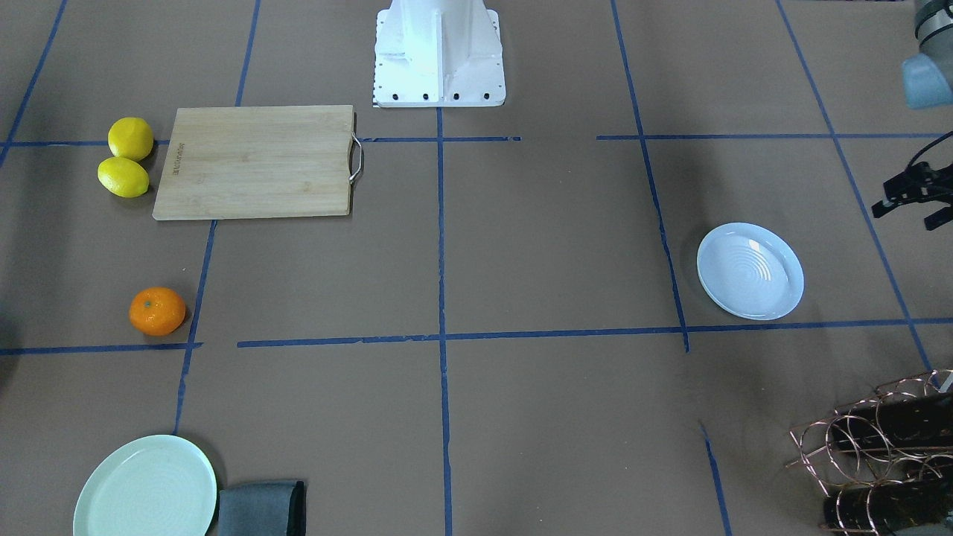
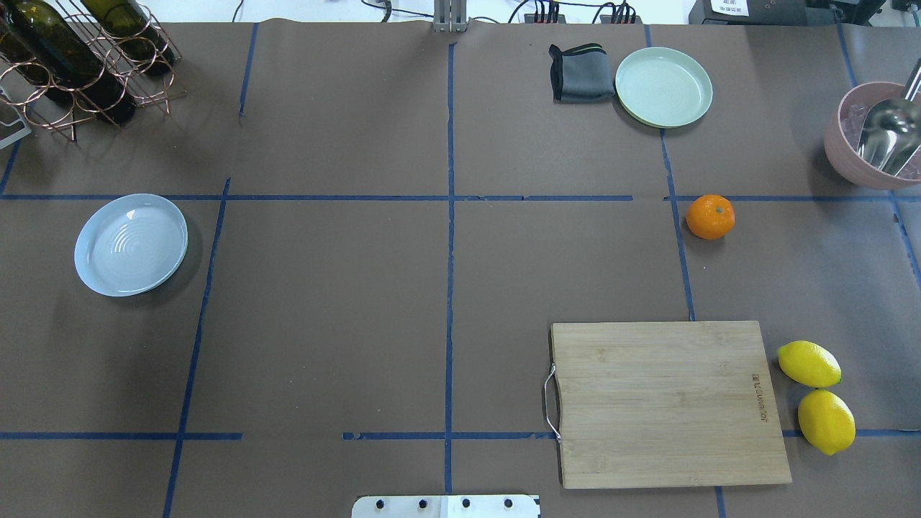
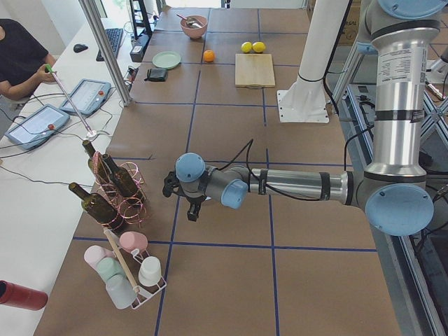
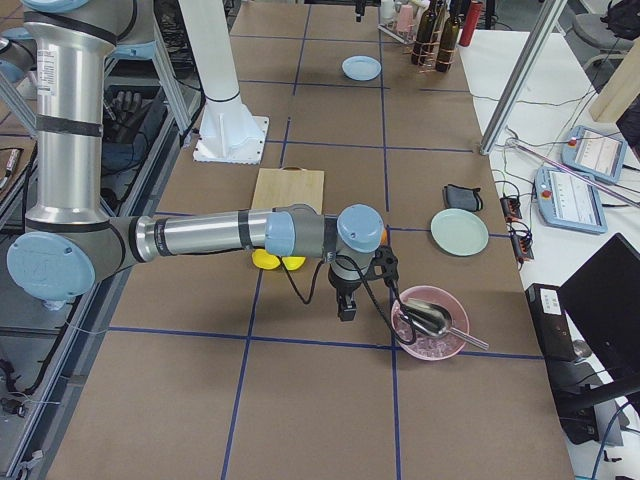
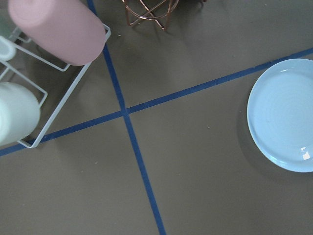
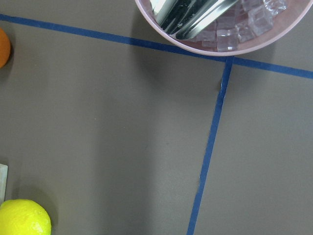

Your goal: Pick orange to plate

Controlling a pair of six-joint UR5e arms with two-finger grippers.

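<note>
The orange [image 2: 710, 216] lies alone on the brown table, beyond the cutting board; it also shows in the front view [image 1: 157, 311] and at the right wrist view's left edge [image 6: 2, 46]. The bluish-white ridged plate [image 2: 131, 244] sits empty across the table, also seen in the front view [image 1: 750, 271] and the left wrist view [image 5: 286, 115]. My left gripper [image 1: 912, 202] hovers beside the plate with its fingers apart and nothing between them. My right gripper [image 4: 345, 305] hangs between the lemons and the pink bowl; it is open.
A wooden cutting board [image 2: 669, 403] has two lemons [image 2: 817, 392] beside it. A mint plate [image 2: 663, 86] and grey cloth [image 2: 581, 72] lie at the far edge. A pink bowl with scoop [image 2: 874, 137], a bottle rack [image 2: 79, 57] and a cup rack [image 3: 129, 269] stand around.
</note>
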